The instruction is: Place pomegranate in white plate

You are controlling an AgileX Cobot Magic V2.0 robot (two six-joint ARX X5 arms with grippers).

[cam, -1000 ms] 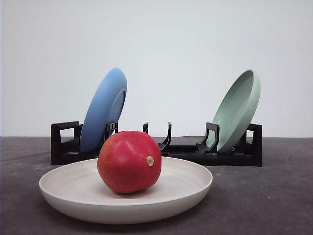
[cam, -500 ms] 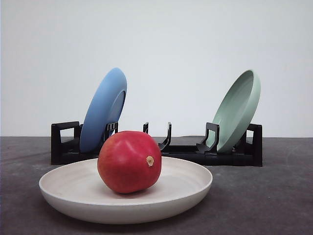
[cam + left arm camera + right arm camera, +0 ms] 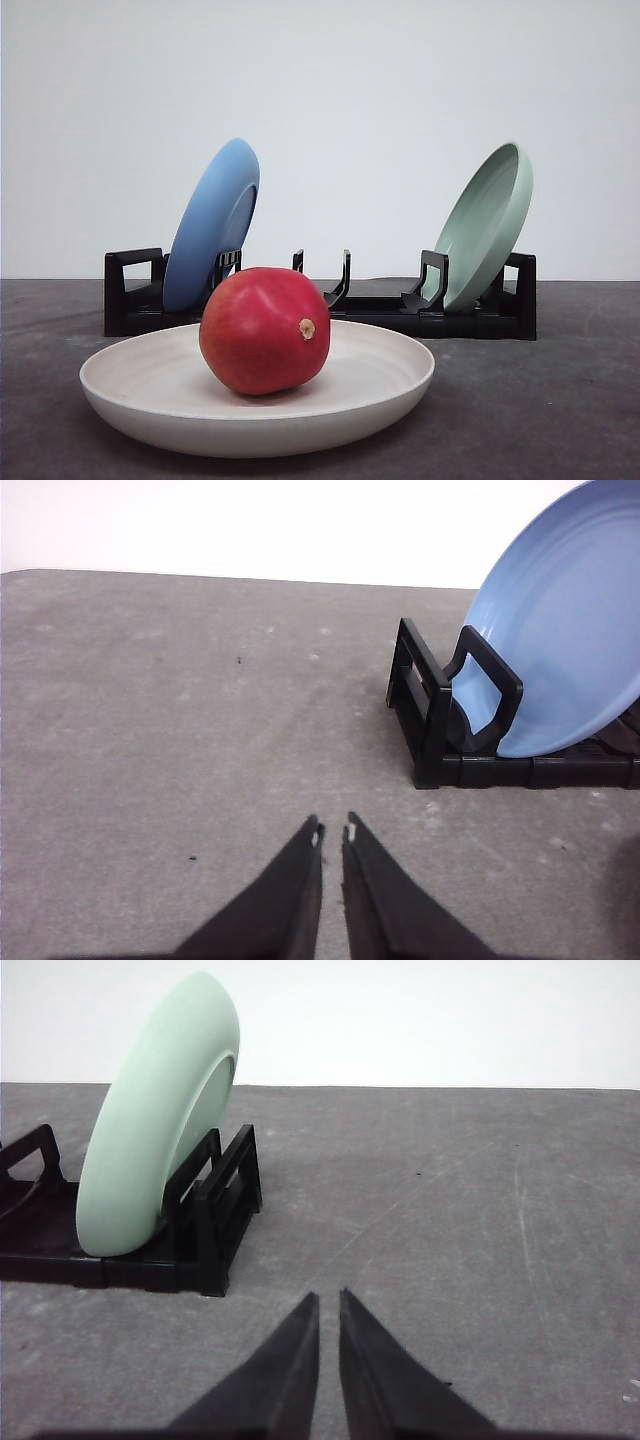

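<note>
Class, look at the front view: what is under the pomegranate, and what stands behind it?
The pomegranate rests in the white plate, hiding the plate's centre. Behind stands a black rack holding a blue plate and a pale green plate; its middle is partly covered.

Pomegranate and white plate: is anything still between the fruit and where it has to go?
Nothing visible does. The pomegranate already rests inside the white plate, in front of the black rack holding the blue plate and green plate.
</note>
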